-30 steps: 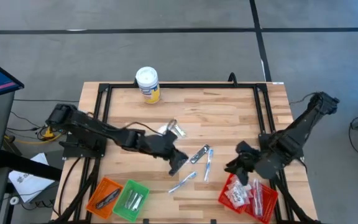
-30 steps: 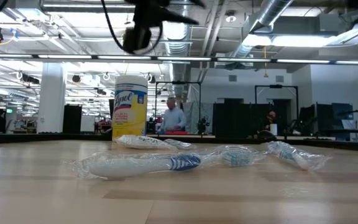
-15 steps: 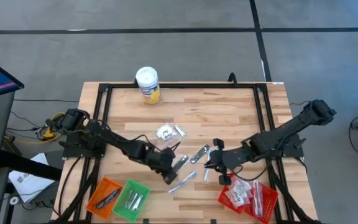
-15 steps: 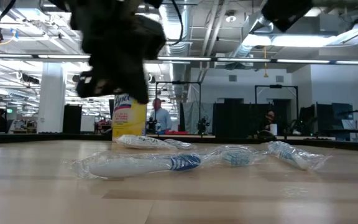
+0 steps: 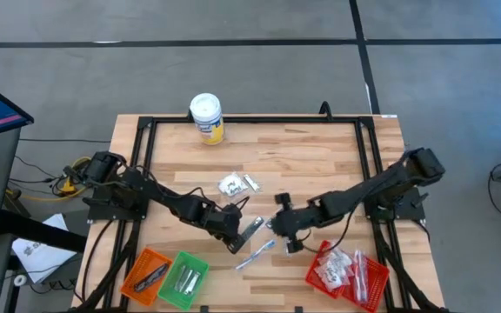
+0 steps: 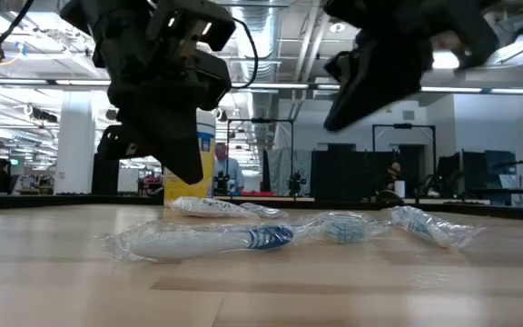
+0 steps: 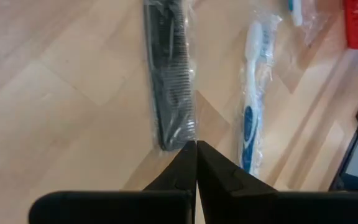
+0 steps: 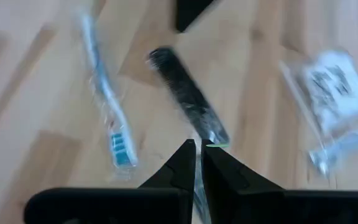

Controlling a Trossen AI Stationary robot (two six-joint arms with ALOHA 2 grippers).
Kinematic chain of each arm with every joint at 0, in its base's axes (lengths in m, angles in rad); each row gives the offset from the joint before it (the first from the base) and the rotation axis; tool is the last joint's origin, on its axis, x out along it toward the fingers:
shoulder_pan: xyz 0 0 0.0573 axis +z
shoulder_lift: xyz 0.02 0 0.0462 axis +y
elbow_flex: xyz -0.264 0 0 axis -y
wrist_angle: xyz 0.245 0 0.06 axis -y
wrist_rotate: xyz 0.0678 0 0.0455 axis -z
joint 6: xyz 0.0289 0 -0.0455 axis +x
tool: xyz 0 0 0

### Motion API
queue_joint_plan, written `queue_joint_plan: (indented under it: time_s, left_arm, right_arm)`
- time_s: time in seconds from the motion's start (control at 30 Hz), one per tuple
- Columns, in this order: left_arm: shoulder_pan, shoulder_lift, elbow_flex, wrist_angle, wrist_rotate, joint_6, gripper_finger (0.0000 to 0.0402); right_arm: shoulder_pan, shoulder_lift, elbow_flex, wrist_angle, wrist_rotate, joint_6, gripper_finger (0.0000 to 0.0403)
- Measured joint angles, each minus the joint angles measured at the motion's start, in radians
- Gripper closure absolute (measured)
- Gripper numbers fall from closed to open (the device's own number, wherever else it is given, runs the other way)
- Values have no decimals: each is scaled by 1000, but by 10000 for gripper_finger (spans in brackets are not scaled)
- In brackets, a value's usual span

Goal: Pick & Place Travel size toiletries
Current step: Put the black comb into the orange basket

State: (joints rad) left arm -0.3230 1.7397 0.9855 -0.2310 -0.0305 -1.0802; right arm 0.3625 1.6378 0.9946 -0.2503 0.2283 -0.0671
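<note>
Both arms' fingers (image 7: 196, 163) have closed, apparently over the wrapped comb (image 7: 168, 81).

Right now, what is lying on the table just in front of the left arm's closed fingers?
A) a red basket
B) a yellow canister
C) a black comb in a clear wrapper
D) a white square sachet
C: in the left wrist view the left gripper is shut with its tips at the near end of a wrapped black comb, and a wrapped toothbrush lies beside it.
</note>
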Motion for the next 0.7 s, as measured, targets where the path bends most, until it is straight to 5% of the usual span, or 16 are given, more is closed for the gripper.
queue_joint_plan:
  time_s: [0.13, 0.7]
  left_arm:
    - [4, 10, 0, 3, -24, 2, 401]
    - [1, 94, 0, 48, -21, -12, 401]
  right_arm:
    - [30, 70, 40, 0, 29, -172, 389]
    - [-11, 87, 82, 49, 15, -213, 382]
